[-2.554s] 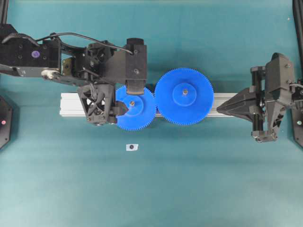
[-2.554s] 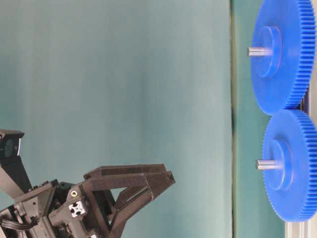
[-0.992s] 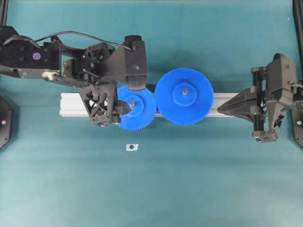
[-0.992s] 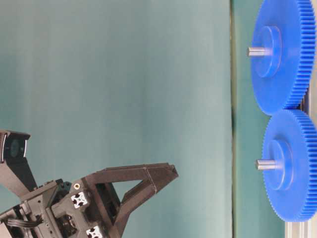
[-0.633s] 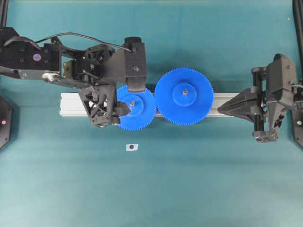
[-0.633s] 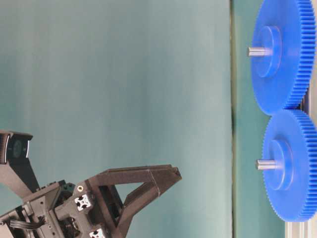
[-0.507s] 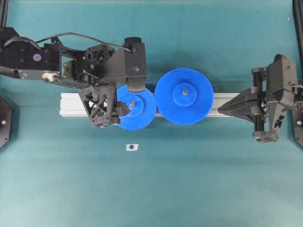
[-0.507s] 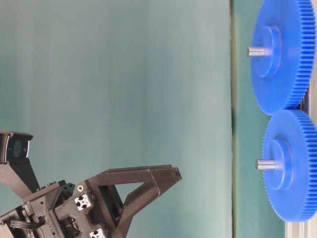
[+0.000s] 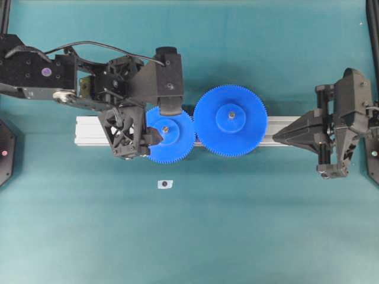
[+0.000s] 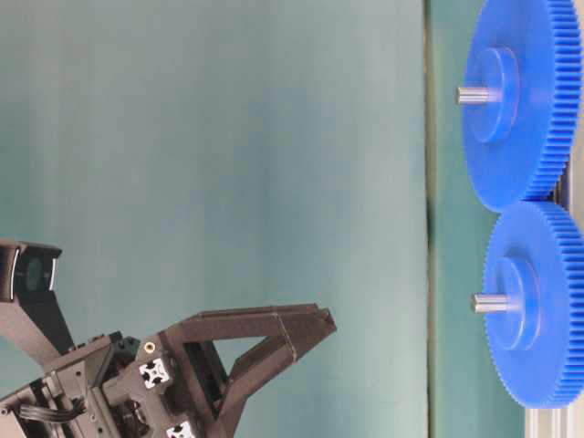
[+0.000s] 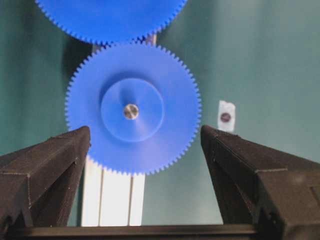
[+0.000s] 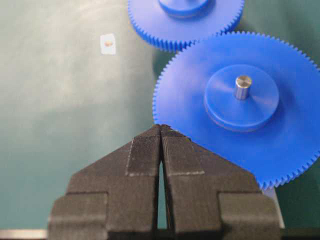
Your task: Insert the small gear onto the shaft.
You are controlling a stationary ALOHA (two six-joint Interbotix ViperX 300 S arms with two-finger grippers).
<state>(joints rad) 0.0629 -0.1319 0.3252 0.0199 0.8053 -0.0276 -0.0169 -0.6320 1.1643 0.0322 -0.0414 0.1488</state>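
Two blue plastic toothed gears sit on a silver aluminium extrusion rail [image 9: 89,130] that lies across the middle of the teal desk [image 9: 237,236] — teeth meshed at the point where they meet. The small blue plastic gear with raised round hub [image 9: 170,135] is the left one in the overhead view, already seated on its short silvery metal shaft [image 11: 131,111], whose pin end shows at the hub centre. The larger blue plastic gear [image 9: 230,120] sits just to its right, with its own grey centre pin [image 12: 242,86] sticking up.

Left black gripper [image 9: 155,124] hangs right over the small gear, jaws spread wide, one finger on each side of the disc, the left one overlapping the teeth in the wrist view — nothing held. Its body covers the left part of the small gear from above.

Right black gripper [image 12: 161,131] is closed, fingertips together, empty, parked over the right end of the rail, well apart from the larger gear.

One small white tag with a dark dot [image 9: 164,184] lies on the desk, nearer the front edge, below the small gear.

Count: two gears, two pins, one rail, one tag, two grippers.
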